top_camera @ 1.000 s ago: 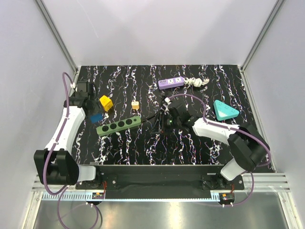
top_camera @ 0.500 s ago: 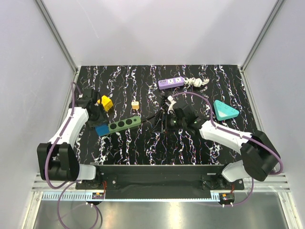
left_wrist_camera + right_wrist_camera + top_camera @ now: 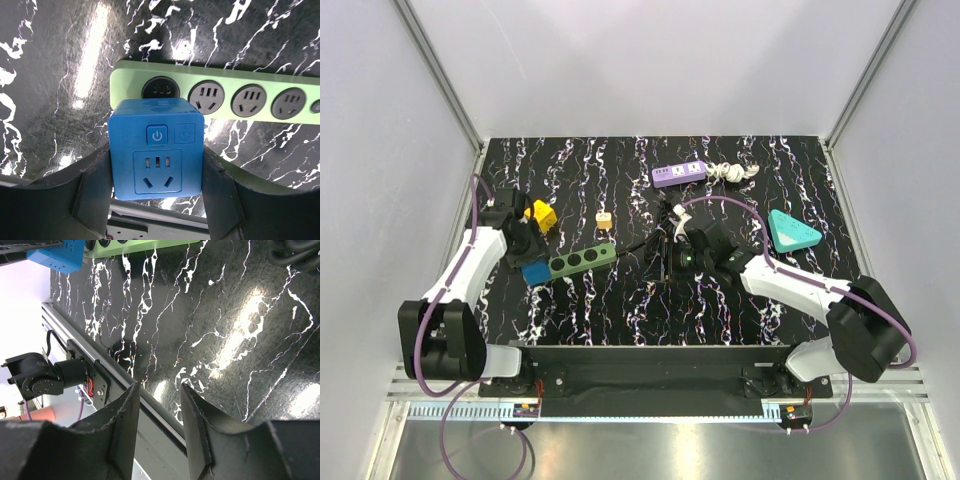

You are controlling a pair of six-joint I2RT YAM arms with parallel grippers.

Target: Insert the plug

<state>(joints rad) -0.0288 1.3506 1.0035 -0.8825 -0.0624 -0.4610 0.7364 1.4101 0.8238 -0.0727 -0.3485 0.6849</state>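
Observation:
My left gripper (image 3: 156, 200) is shut on a blue cube plug adapter (image 3: 156, 148), which it holds just over the left end of the green power strip (image 3: 250, 100). The cube covers part of the strip's leftmost round socket (image 3: 160, 89). In the top view the blue adapter (image 3: 534, 273) sits at the left end of the green strip (image 3: 582, 260), with the left gripper (image 3: 525, 258) beside it. My right gripper (image 3: 159, 425) is open and empty, hovering above the table near the middle (image 3: 672, 262), to the right of the strip.
A yellow cube (image 3: 542, 216) and a small yellow block (image 3: 603, 217) lie behind the strip. A purple power strip (image 3: 679, 173) with a coiled white cable (image 3: 732, 172) lies at the back. A teal triangular piece (image 3: 791, 230) is at the right. Black cable lies by the right gripper.
My left gripper has carried the blue adapter down and right to the left end of the green strip. The right arm shifted slightly to the right.

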